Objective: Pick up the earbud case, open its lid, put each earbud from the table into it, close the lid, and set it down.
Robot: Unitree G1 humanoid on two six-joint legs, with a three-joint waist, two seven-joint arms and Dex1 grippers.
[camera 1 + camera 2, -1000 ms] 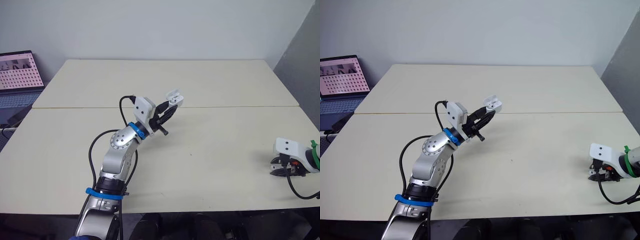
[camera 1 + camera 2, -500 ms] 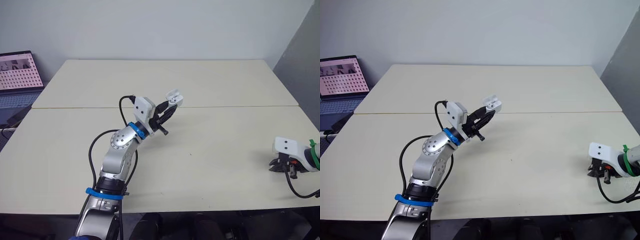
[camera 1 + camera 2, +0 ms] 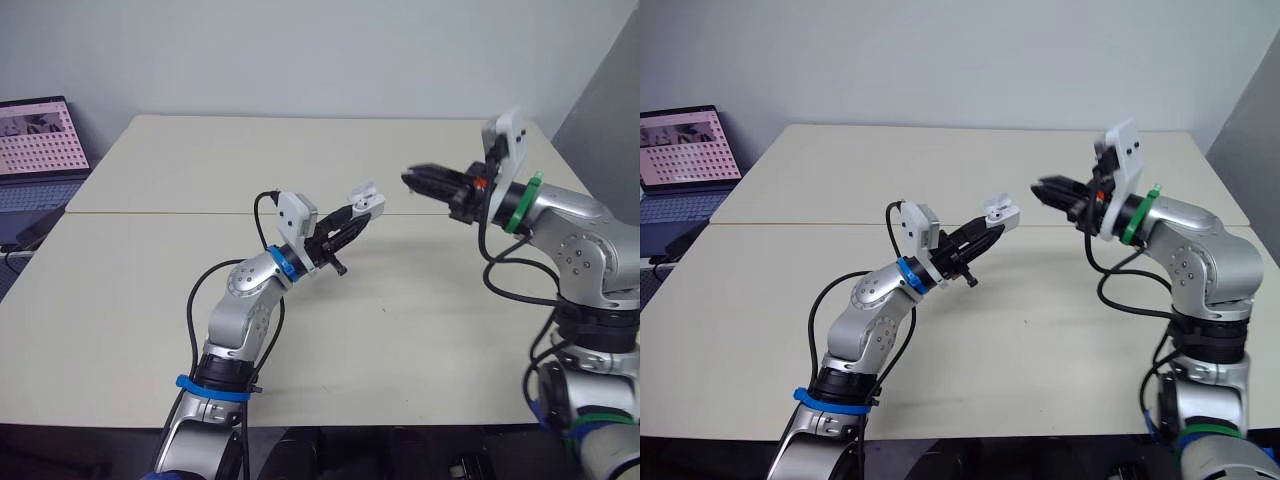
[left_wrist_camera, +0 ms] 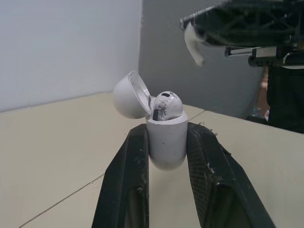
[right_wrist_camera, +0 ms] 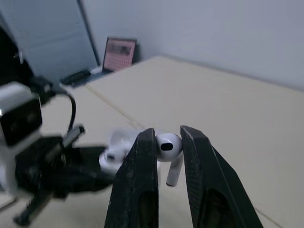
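Pinching a small white glossy earbud (image 5: pixel 167 147) by its head, the right gripper (image 5: pixel 168 135) has its 2 black fingers pressed in on it, the stem hanging free below the pads. The left gripper (image 3: pixel 358 211) is clamped on the lower body of the white rounded plastic earbud case (image 4: pixel 166 142), which it holds upright in the air above the middle of the pale beige table (image 3: pixel 420 330). The case's domed hinged lid (image 4: pixel 129 95) is swung back open, and 1 white earbud (image 4: pixel 166 103) already sits in the case mouth. Change since 0.5 s ago: the right gripper was down at the table's near right edge; it is now raised and swung inward, pointing at the case, near it but clearly apart. Judgement: the pick of earbud 2 succeeded and this is the carry to insertion; closing the lid and setting the case down remain. Hard to make out: the empty socket is not visible past the seated earbud. The case is blurred in the right wrist view, so the stem's alignment to the socket cannot be told. From the head, the held earbud is too small to see. An open laptop (image 3: pixel 35 135) stands off the table's far left corner.
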